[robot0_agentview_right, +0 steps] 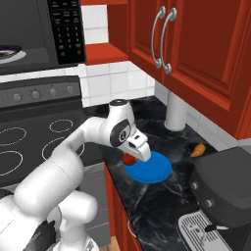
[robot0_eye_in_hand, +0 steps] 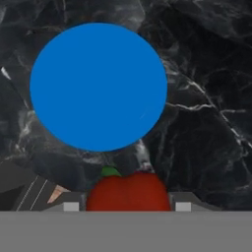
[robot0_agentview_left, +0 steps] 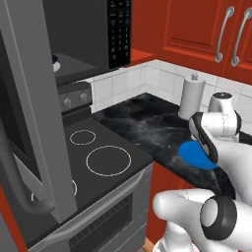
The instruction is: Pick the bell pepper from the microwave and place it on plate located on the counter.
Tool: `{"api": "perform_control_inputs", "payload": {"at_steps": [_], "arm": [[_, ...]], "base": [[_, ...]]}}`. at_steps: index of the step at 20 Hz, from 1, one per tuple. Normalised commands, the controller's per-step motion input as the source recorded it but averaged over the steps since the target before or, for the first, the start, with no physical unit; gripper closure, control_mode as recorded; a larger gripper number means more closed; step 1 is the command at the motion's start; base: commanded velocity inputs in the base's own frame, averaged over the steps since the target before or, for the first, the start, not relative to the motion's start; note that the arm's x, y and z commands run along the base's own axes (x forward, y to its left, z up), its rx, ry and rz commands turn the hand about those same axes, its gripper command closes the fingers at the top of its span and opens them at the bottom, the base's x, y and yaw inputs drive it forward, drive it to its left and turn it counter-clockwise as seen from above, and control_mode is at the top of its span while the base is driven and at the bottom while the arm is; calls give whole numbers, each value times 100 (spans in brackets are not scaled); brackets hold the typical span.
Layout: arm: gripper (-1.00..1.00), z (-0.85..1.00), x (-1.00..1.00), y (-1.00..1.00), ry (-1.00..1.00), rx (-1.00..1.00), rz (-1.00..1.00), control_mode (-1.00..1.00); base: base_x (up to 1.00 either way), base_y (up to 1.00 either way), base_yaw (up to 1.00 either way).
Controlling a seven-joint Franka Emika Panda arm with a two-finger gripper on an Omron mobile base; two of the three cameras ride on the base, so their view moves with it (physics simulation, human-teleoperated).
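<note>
My gripper is shut on the bell pepper, a small red rounded thing with a green stem, held between the two fingertips. In the right base view the bell pepper hangs just above the counter at the far left rim of the blue plate. From the hand view the plate lies bare on the black marbled counter, just ahead of the pepper. The microwave stands open up on the left, its grey door swung out.
The black stove with white ring burners lies left of the counter. A paper towel roll stands at the back wall, a small orange item beside a dark coffee machine on the right. Red cabinets hang overhead.
</note>
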Motion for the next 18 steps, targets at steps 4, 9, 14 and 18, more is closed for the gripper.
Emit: {"api": "perform_control_inputs", "payload": {"at_steps": [4, 9, 14, 18], "arm": [[100, -50, 41, -17, 6, 0, 0, -100], [100, -46, 34, -13, 4, 0, 0, -100], [100, -31, 36, -12, 4, 1, 0, -100], [100, -19, 28, -12, 5, 2, 0, -100]], "base": [[0, 0, 0], [0, 0, 0], [0, 0, 0], [0, 0, 0]]}}
